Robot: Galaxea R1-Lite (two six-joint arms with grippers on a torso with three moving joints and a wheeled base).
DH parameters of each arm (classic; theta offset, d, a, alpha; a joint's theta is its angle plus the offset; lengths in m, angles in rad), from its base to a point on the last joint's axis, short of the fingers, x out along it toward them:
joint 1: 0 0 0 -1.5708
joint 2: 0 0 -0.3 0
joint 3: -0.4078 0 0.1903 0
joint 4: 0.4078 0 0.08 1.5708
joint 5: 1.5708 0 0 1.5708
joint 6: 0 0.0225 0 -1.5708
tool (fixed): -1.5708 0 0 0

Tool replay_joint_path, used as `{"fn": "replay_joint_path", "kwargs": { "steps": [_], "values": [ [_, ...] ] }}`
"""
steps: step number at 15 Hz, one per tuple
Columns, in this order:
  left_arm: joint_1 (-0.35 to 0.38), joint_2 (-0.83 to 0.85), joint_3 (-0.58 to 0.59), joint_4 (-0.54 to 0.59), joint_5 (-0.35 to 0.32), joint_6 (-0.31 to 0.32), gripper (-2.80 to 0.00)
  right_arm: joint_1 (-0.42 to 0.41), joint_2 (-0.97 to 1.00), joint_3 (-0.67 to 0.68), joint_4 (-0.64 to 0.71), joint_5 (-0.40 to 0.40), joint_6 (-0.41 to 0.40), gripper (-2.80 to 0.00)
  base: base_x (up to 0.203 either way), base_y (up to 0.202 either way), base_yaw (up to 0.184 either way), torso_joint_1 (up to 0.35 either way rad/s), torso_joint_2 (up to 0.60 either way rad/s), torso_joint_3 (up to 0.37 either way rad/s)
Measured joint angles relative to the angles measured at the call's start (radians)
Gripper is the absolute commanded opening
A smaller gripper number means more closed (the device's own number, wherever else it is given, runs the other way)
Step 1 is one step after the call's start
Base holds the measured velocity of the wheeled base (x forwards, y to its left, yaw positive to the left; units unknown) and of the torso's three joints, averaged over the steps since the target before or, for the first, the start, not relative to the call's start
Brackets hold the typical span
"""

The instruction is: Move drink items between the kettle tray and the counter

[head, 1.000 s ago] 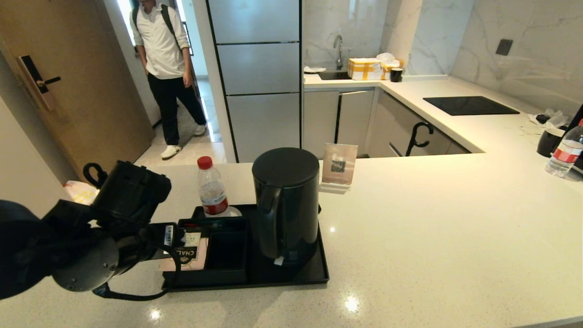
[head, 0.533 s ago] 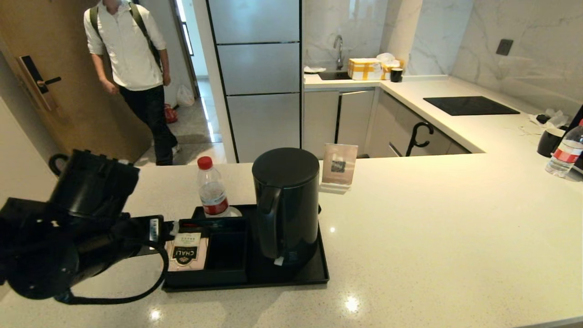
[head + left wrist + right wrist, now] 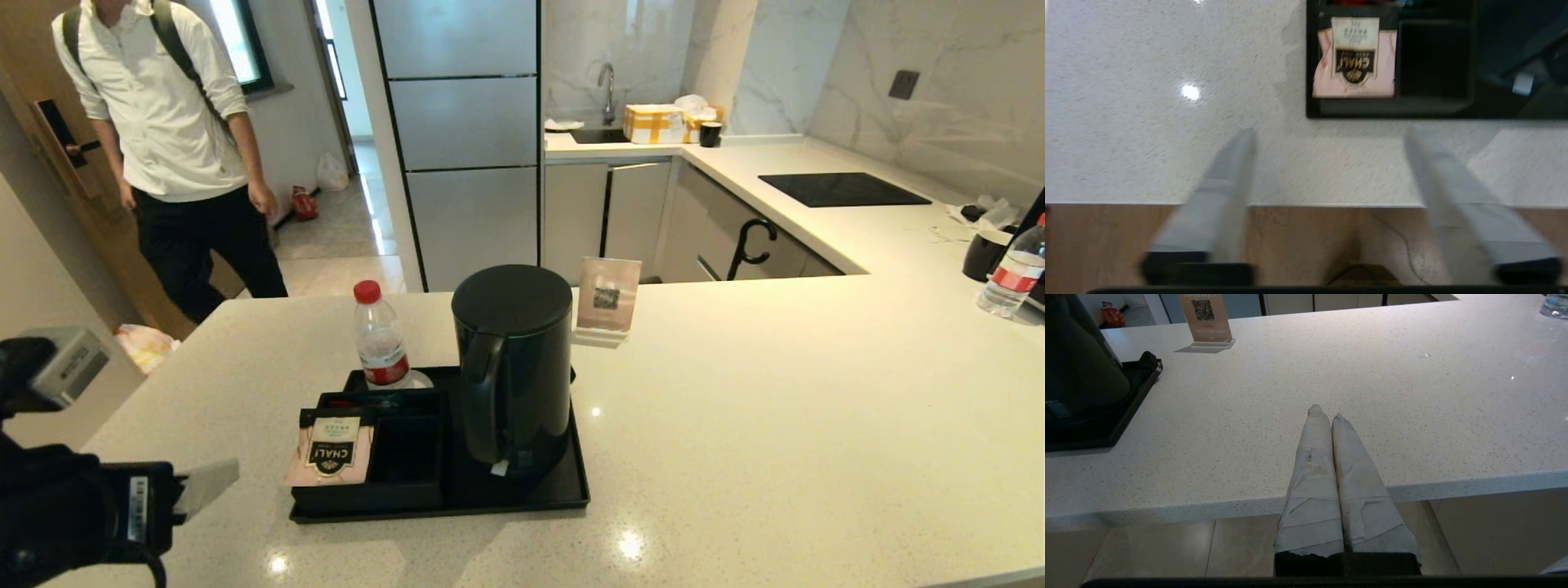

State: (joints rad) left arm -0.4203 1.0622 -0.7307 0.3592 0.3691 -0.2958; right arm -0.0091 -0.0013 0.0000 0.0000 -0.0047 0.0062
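The matte-black kettle (image 3: 514, 367) stands upright on its round base at the right of the black tray (image 3: 563, 490). The pale-pink CHALI tea sachet (image 3: 331, 449) lies flat on the left compartment of the tray's box, its left edge overhanging slightly. My left gripper (image 3: 1329, 132) is open and holds nothing. It hovers over the counter (image 3: 775, 408) edge, short of the tray's front left corner and apart from the sachet (image 3: 1354, 61). One of its fingers (image 3: 208, 483) shows at the lower left. My right gripper (image 3: 1327, 413) is shut on nothing, over the counter's near edge, right of the kettle (image 3: 1073, 355).
A red-capped water bottle (image 3: 380, 339) stands at the tray's back left. A QR sign (image 3: 606, 298) stands behind the kettle. A person (image 3: 171, 139) stands beyond the counter's left end. A second bottle (image 3: 1012, 273) and a black mug (image 3: 984, 253) sit far right.
My left arm has drawn back from the tray toward the lower left, away from the sachet on the compartment box. The person has walked closer, toward the left.
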Motion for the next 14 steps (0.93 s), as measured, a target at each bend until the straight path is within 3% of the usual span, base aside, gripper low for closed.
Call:
{"fn": "replay_joint_path", "kwargs": {
  "steps": [6, 9, 11, 14],
  "values": [
    [0.062, -0.135, 0.001, 0.079, 0.002, 0.049, -2.80, 0.000, 0.000, 0.000, 0.000, 0.000, 0.000, -2.80, 0.000, 0.000, 0.000, 0.000, 0.00, 0.000],
    [0.168, -0.232, -0.074, 0.216, -0.024, 0.050, -2.80, 0.000, 0.000, 0.000, 0.000, 0.000, 0.000, -2.80, 0.000, 0.000, 0.000, 0.000, 0.00, 0.000],
    [0.276, -0.325, -0.174, 0.348, -0.090, 0.050, -2.80, 0.000, 0.000, 0.000, 0.000, 0.000, 0.000, -2.80, 0.000, 0.000, 0.000, 0.000, 0.00, 0.000],
    [0.331, -0.395, -0.226, 0.424, -0.128, 0.049, -2.80, 0.000, 0.000, 0.000, 0.000, 0.000, 0.000, -2.80, 0.000, 0.000, 0.000, 0.000, 0.00, 0.000]
  ]
}}
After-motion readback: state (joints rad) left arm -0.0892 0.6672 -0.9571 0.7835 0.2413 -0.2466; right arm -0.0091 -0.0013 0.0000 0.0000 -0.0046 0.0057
